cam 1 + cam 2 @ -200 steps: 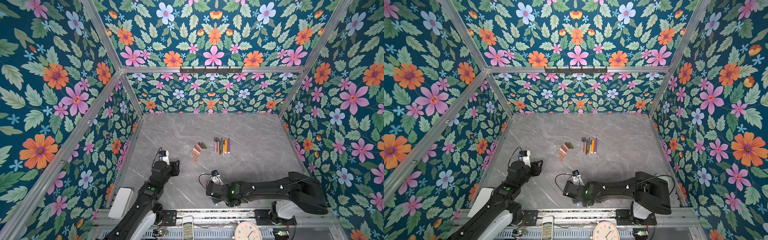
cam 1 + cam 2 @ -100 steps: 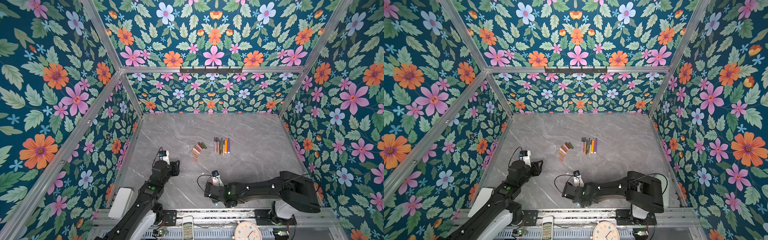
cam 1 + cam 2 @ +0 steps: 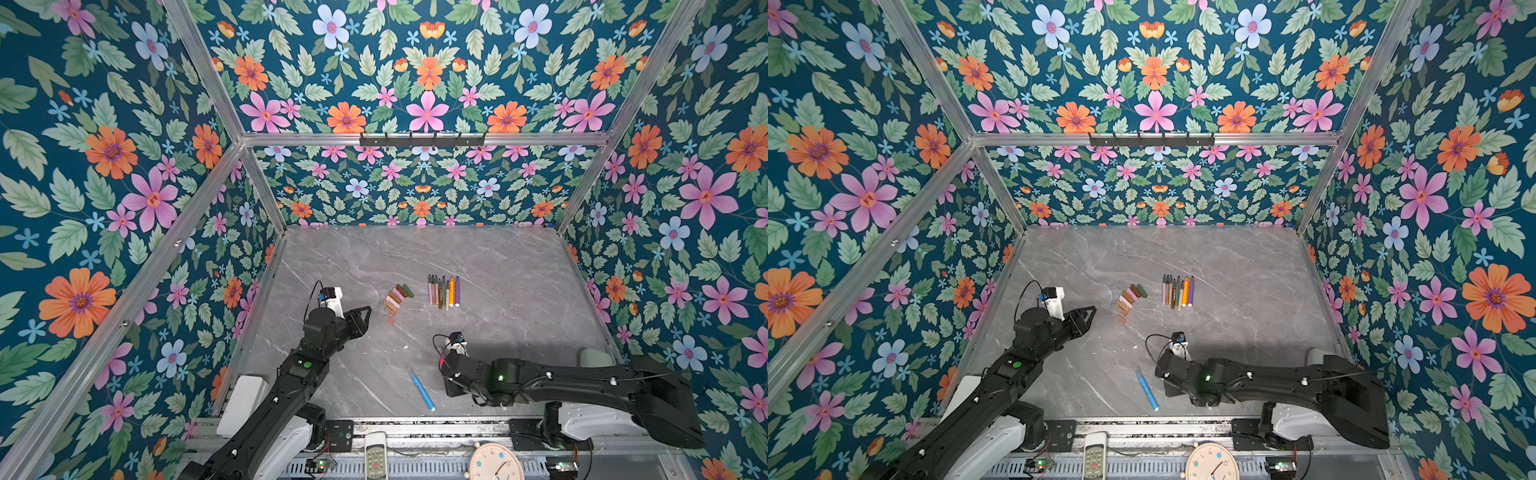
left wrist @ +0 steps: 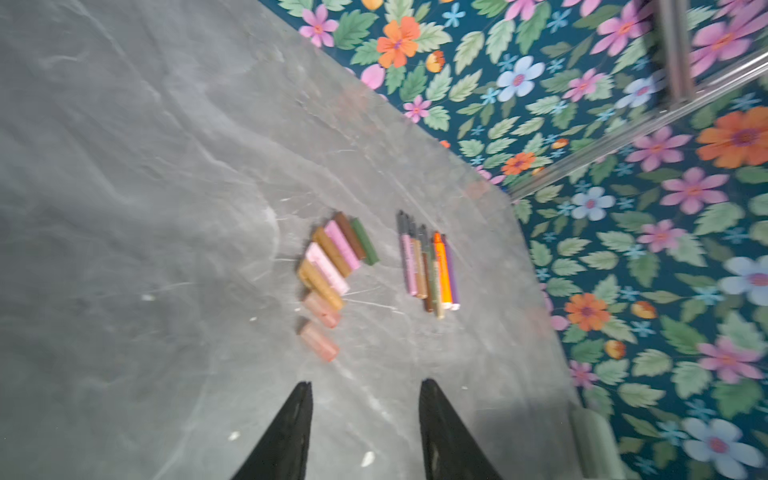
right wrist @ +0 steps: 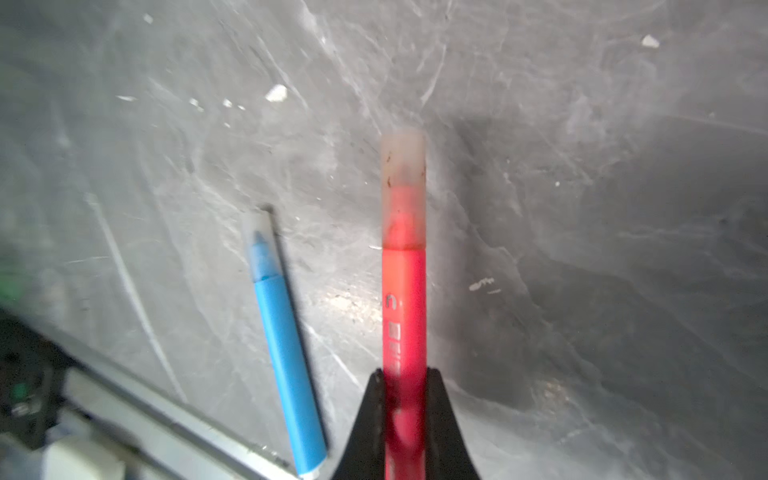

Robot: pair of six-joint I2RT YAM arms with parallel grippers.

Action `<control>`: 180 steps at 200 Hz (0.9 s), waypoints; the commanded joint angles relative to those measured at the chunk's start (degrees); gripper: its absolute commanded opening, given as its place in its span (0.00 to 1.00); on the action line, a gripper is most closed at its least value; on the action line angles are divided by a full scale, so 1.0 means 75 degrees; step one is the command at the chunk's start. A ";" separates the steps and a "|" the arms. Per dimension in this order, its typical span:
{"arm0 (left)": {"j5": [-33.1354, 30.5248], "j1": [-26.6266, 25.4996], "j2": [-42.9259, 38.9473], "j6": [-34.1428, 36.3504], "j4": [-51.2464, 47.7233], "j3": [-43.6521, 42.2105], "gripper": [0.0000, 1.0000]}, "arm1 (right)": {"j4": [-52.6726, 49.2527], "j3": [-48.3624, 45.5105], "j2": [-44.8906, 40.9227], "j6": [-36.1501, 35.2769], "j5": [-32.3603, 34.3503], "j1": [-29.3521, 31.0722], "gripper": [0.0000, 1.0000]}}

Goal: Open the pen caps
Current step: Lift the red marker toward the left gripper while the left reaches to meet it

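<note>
Grey marbled bench (image 3: 498, 257) walled in floral paper. At left, left pincer (image 4: 366, 382) hovering, jaws apart, empty, just short of loose pen caps (image 4: 332, 253) fanned side by side mid-bench. Near front edge, blue pen (image 3: 422, 390) flat on a diagonal, clear-capped end aimed rearward-left. Uncapped pens (image 3: 444, 291) in a tight row, tips rearward. At right, right pincer (image 5: 404, 373) clamped on red pen (image 5: 404, 291), capped end jutting straight ahead; white print too blurred for reading.

The desk (image 3: 519, 266) looks like grey stone, smooth and a bit shiny. The red pen (image 5: 404, 299) and the blue pen (image 5: 286, 345) are smooth plastic, each with a cloudy see-through cap (image 5: 403, 162). The wall bars (image 3: 291, 139) are shiny metal. The walls (image 3: 415, 83) look like flat printed paper.
</note>
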 commanded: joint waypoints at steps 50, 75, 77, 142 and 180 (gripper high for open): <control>0.0073 -0.2472 0.1570 -0.1785 0.1526 0.0710 0.45 | 0.0915 -0.0446 -0.1965 -0.0661 -0.2037 -0.0992 0.00; 0.0091 -0.2901 0.2014 -0.2138 0.2245 0.0572 0.45 | 0.0837 -0.0447 -0.2122 -0.0702 -0.2311 -0.1243 0.00; 0.0081 -0.2928 0.2041 -0.2156 0.2292 0.0563 0.45 | 0.0817 -0.0447 -0.2132 -0.0702 -0.2311 -0.1246 0.00; 0.0563 -0.3441 0.3120 -0.2836 0.3760 0.0515 0.45 | 0.0866 -0.0379 -0.2089 -0.0715 -0.2427 -0.1269 0.00; 0.0840 -0.3626 0.3732 -0.2978 0.4111 0.0741 0.45 | 0.0857 -0.0277 -0.2115 -0.0795 -0.2385 -0.1272 0.00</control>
